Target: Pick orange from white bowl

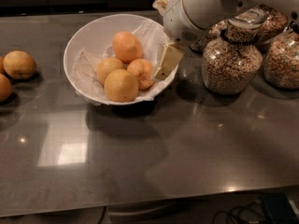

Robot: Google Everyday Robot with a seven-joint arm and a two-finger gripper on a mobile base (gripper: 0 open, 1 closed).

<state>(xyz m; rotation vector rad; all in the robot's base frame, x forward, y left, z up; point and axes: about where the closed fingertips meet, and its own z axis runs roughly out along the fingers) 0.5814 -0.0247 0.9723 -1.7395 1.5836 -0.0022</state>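
The white bowl [77,41], lined with crinkled white paper, stands at the back middle of the grey counter. The orange [127,46], deep orange and egg-shaped, lies at the back of the pile in it. Two paler round fruits [120,85] lie in front, and a rounder deep-orange fruit [141,73] lies to the right. My gripper [159,38] hangs over the bowl's right rim on the white arm from the upper right. It is open and empty. One cream finger [169,60] reaches inside the rim beside the rounder fruit. The other finger [161,4] is above the bowl's right rim.
Glass jars of cereal [230,62] stand just right of the bowl, partly under the arm, with more [282,59] at the far right. Three loose yellow-orange fruits [18,64] lie at the counter's left edge. The counter's front edge runs along the bottom.
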